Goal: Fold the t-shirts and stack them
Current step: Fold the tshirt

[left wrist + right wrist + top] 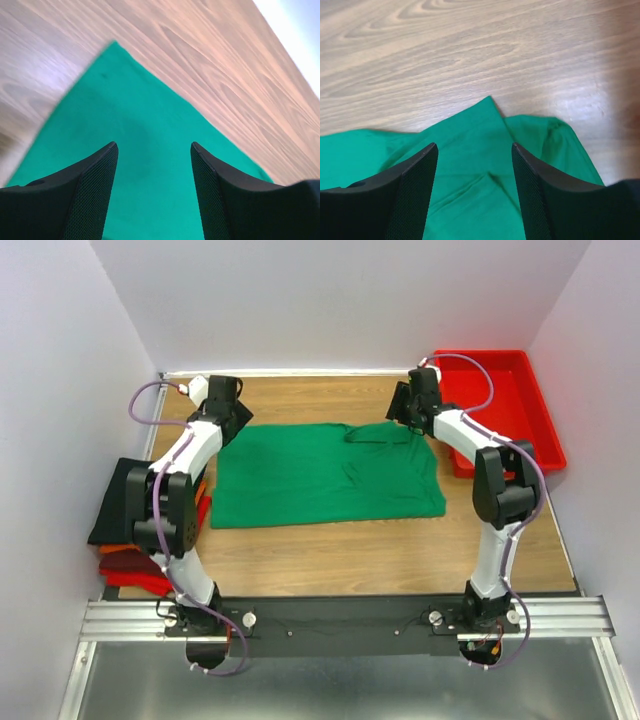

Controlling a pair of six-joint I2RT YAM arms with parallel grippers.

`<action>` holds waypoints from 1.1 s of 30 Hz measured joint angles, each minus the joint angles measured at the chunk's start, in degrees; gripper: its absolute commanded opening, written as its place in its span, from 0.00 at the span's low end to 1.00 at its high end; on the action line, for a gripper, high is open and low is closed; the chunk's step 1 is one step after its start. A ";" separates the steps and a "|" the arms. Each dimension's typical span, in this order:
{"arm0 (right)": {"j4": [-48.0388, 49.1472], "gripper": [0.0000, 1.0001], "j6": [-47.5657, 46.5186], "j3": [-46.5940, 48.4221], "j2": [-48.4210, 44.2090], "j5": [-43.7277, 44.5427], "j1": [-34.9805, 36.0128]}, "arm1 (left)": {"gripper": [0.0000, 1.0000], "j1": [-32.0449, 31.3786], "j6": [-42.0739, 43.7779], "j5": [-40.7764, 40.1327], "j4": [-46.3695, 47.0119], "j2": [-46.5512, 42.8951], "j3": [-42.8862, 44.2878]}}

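T-shirts (135, 578), folded black, orange and red, sit stacked at the desk's (350, 550) near left edge. I see the green t-shirt (320, 480) spread flat mid-desk. Beyond, left fingers (92, 190) and right fingers (415, 190) stand released, apart, over its far corners, holding nothing.

green cloth t-shirt (330, 475) on wooden table (400, 550) centre | folded cloth t-shirt stack (110, 515) at my left | red plastic tray (510, 390) far right

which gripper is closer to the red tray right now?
Right. The right gripper is over the green t-shirt at its far right corner, just beside the red tray. The left gripper is over the shirt's far left corner, across the table from the tray.
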 measured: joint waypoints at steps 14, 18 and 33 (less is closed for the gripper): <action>-0.13 0.64 -5.88 7.06 5.60 -3.30 -0.15 | 0.58 3.50 2.69 -10.27 -14.62 28.85 30.53; -0.15 0.64 -6.25 7.06 5.60 -4.11 -0.15 | 0.51 3.48 3.10 -11.76 -17.86 32.57 33.29; -0.11 0.64 -6.32 7.04 6.19 -5.62 -0.15 | 0.46 3.63 3.78 -12.92 -21.16 35.04 36.44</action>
